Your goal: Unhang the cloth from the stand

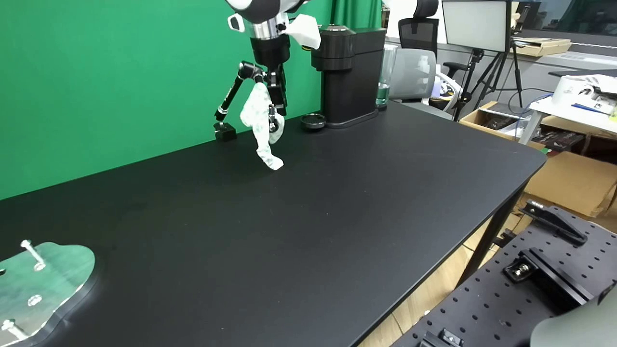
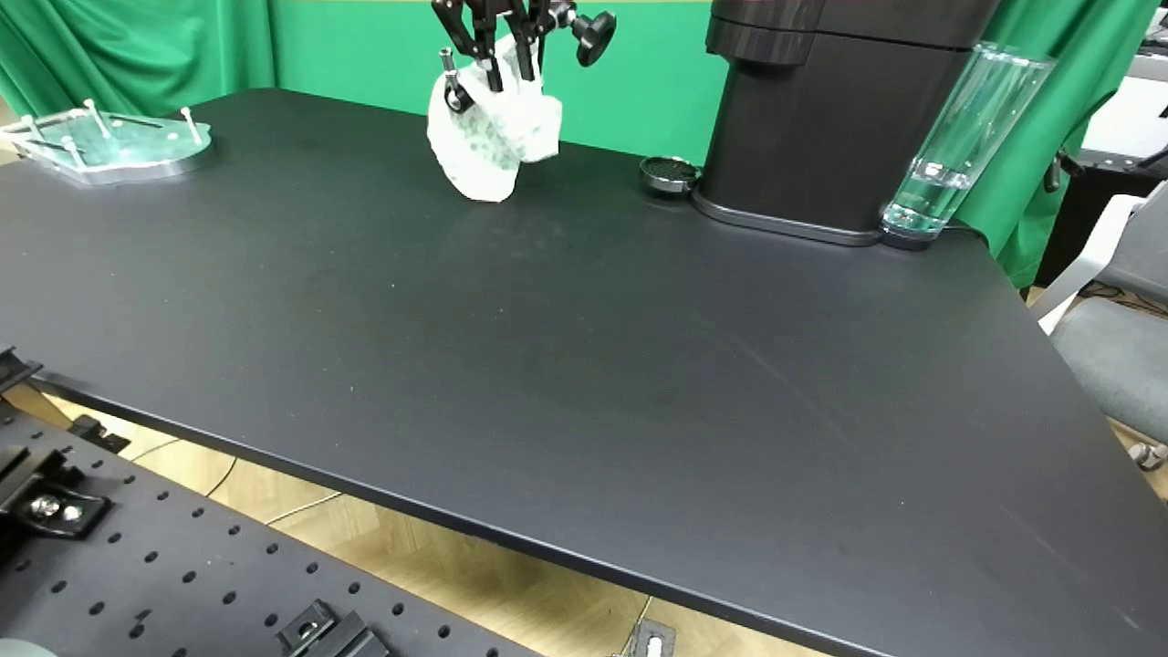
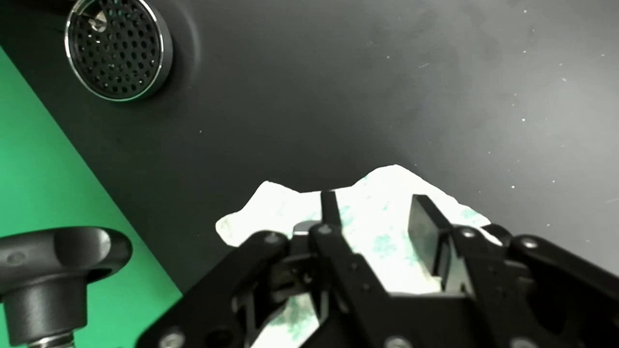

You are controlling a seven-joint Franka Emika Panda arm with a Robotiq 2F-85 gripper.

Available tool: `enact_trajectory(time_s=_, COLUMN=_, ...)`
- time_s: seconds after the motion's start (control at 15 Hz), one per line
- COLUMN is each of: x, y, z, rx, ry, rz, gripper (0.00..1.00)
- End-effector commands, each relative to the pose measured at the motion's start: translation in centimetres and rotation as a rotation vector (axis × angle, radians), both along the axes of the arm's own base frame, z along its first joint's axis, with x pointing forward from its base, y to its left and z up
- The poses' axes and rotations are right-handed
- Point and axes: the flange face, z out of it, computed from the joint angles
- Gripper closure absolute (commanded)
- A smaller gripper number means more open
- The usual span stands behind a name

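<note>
A white cloth with pale green marks hangs above the table from a black jointed stand. The cloth shows in both exterior views point(image 1: 256, 115) point(image 2: 484, 146) and in the wrist view point(image 3: 382, 237). The stand point(image 1: 232, 99) has a small black base by the green wall; its knob shows in an exterior view point(image 2: 595, 38) and in the wrist view point(image 3: 58, 253). My gripper point(image 3: 375, 203) is open, pointing down, with its fingers apart and cloth visible between and beyond them. In the exterior views, the gripper point(image 1: 278, 110) point(image 2: 511, 80) is right at the cloth. Whether the fingers touch it is unclear.
A black coffee machine point(image 1: 354, 79) point(image 2: 821, 128) with a clear water tank point(image 2: 958, 146) stands right of the cloth. A round perforated black dish point(image 3: 116, 50) lies near it. A pegged plate point(image 2: 119, 141) sits at the table's far end. The green wall point(image 1: 120, 72) is close behind.
</note>
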Motion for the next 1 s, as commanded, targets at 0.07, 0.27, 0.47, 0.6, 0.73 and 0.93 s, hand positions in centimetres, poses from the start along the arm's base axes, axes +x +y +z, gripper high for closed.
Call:
enact_trajectory(time_s=0.07, x=-0.5, y=0.6, z=-0.7, rx=0.060, ry=0.011, rz=-0.127, gripper=0.93)
enact_trajectory(time_s=0.27, x=-0.5, y=0.6, z=-0.6, rx=0.077, ry=0.005, rz=-0.162, gripper=1.00)
enact_trajectory(time_s=0.47, x=-0.7, y=0.4, z=-0.2, rx=0.088, ry=-0.004, rz=-0.194, gripper=1.00)
enact_trajectory(time_s=0.6, x=-0.9, y=0.3, z=0.0, rx=0.096, ry=-0.003, rz=-0.212, gripper=1.00)
enact_trajectory(time_s=0.73, x=-1.2, y=0.2, z=0.0, rx=0.097, ry=0.012, rz=-0.213, gripper=0.74)
enact_trajectory(time_s=0.93, x=-1.7, y=0.2, z=0.2, rx=0.084, ry=0.023, rz=-0.188, gripper=0.61)
